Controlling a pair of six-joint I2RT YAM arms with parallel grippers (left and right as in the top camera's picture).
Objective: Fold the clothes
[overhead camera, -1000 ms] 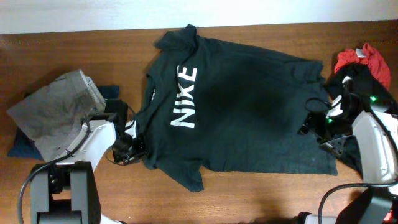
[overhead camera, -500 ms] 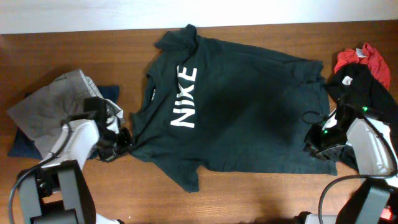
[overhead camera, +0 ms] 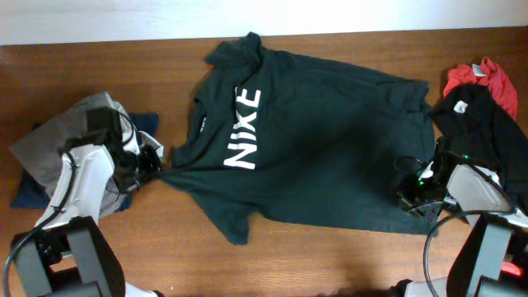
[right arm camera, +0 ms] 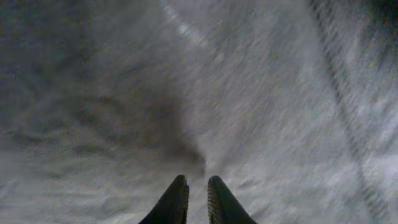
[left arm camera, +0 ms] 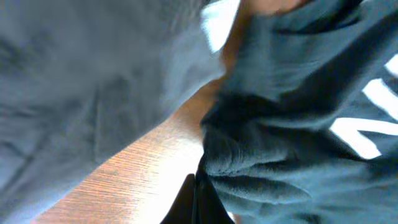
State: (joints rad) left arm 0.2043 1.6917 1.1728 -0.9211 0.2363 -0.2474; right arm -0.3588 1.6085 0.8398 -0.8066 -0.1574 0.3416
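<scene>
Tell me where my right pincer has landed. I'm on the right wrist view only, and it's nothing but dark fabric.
Observer: The right pincer is at the near hem corner of the dark T-shirt, which is spread flat with its white lettering up.
Operator: What's the left one doing?
Observer: The left pincer is shut on the shirt's shoulder edge, between the collar and the near sleeve. The fabric comes to a point there.
Operator: Is anything crowding my arm?
Observer: A black garment and a red garment lie heaped just beyond the shirt's hem, on the far side of your arm.
</scene>
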